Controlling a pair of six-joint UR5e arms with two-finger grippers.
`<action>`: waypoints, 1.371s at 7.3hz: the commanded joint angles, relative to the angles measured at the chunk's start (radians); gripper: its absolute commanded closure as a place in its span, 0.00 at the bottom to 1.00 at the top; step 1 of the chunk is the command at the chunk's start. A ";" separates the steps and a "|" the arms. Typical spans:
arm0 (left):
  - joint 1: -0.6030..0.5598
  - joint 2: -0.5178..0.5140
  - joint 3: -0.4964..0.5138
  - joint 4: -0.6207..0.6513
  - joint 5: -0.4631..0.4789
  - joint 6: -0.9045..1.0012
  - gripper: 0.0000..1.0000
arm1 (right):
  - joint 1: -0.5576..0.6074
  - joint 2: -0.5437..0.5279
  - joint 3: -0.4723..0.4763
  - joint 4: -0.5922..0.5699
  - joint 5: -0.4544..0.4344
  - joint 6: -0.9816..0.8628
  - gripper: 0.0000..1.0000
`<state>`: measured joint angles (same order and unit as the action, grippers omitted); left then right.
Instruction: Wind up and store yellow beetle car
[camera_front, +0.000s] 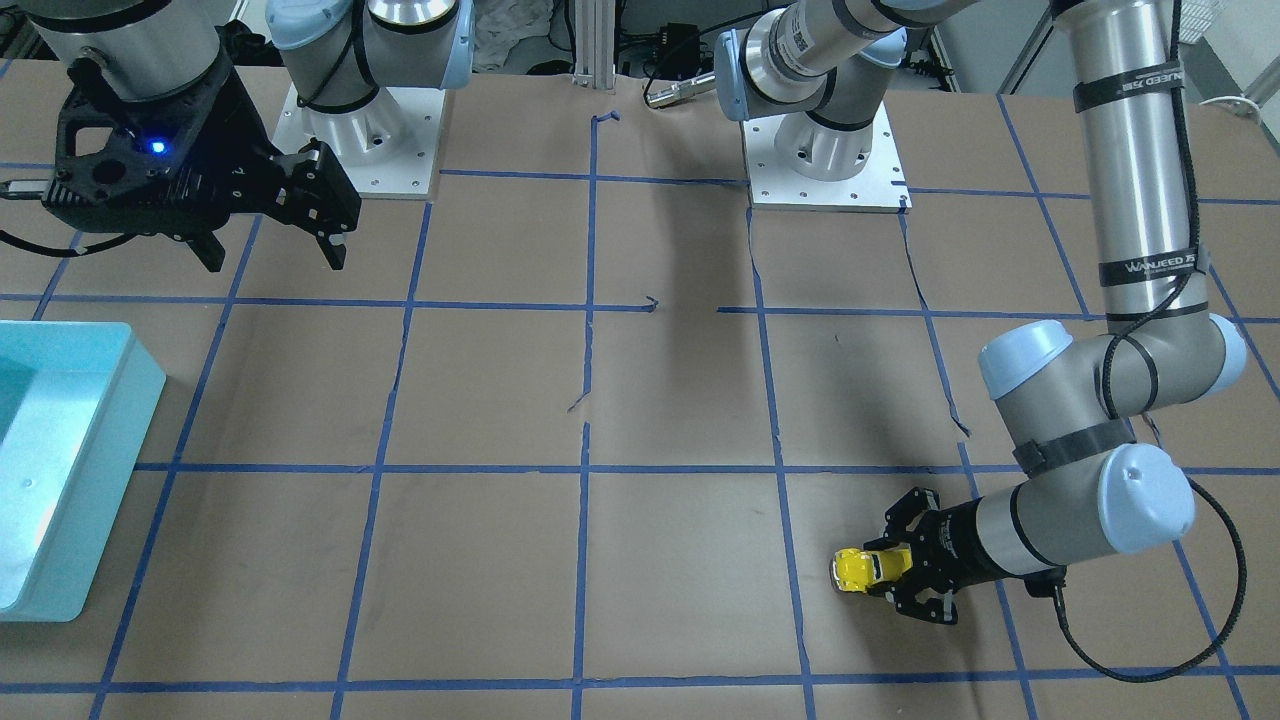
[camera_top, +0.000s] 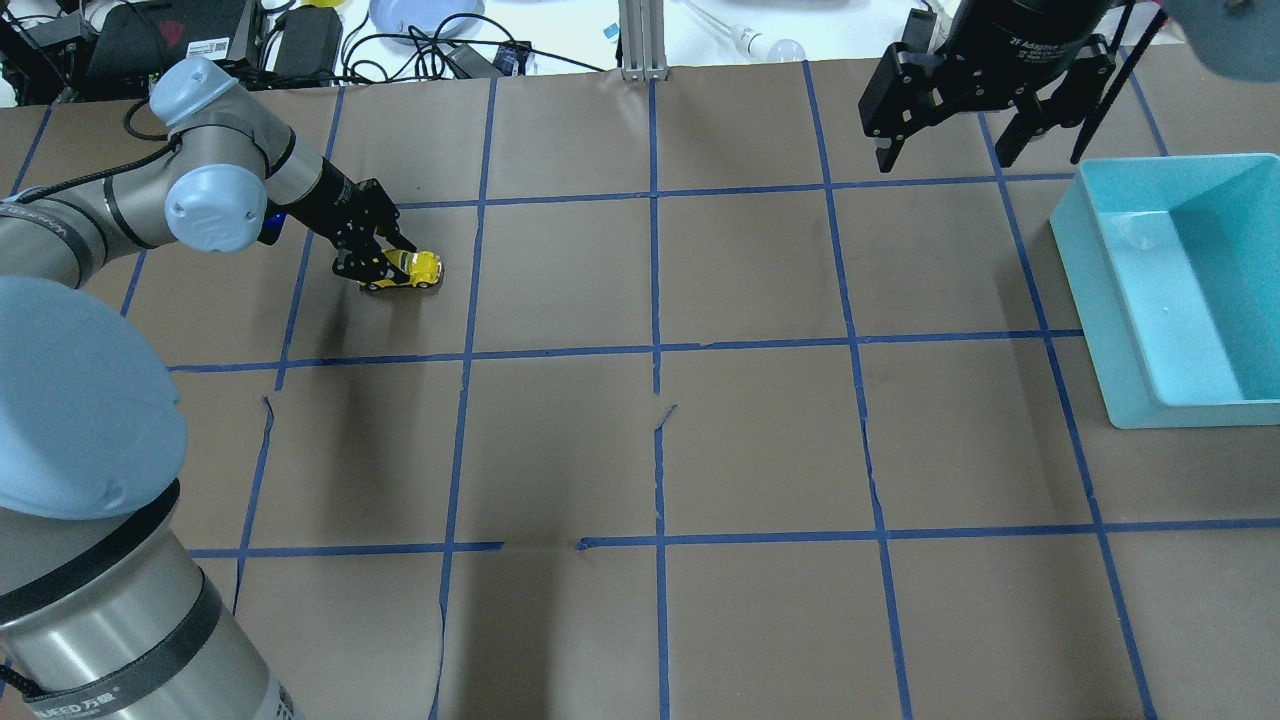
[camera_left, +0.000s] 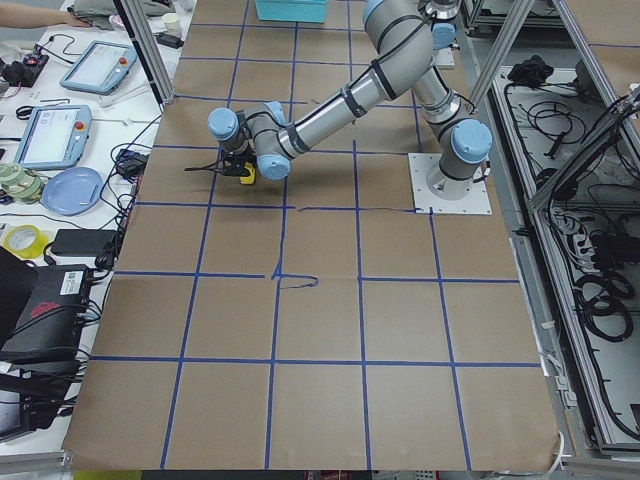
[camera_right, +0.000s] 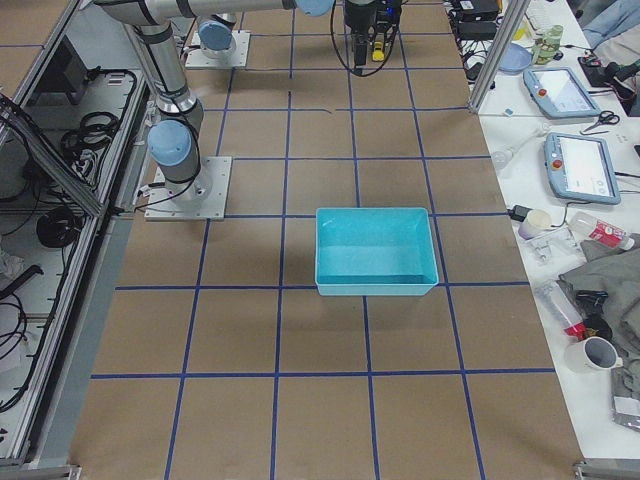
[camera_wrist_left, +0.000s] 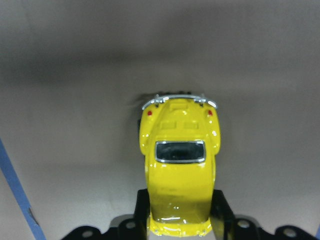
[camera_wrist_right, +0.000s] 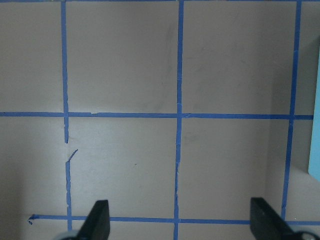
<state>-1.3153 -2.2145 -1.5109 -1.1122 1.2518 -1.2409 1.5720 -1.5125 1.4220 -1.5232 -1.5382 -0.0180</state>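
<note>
Clamping the tiny glossy bright-yellow rounded beetle car (camera_top: 422, 268), the black left pincer (camera_top: 393, 268) holds it on the brown paper surface (camera_top: 750, 440); blue-taped squares stretch rightward to the right pincer (camera_top: 942, 152), spread apart, near a smooth turquoise bin (camera_top: 1087, 310).

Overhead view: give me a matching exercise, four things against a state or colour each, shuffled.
Things:
1. car
2. left gripper
3. right gripper
4. bin

States or colours:
a. open, holding nothing
b. teal
c. shut on the car
d. yellow

Pairs: 1-d, 2-c, 3-a, 4-b.
</note>
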 joint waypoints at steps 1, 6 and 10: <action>-0.010 0.022 0.002 0.000 0.000 0.001 0.11 | 0.000 0.000 0.000 0.000 0.001 0.000 0.00; -0.053 0.169 0.119 -0.203 0.188 0.459 0.00 | -0.001 0.000 0.000 0.002 0.004 0.000 0.00; -0.064 0.370 0.263 -0.610 0.363 0.904 0.00 | -0.001 0.000 0.000 0.001 0.004 0.000 0.00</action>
<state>-1.3701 -1.9126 -1.2886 -1.6127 1.5742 -0.4504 1.5720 -1.5125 1.4220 -1.5213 -1.5340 -0.0184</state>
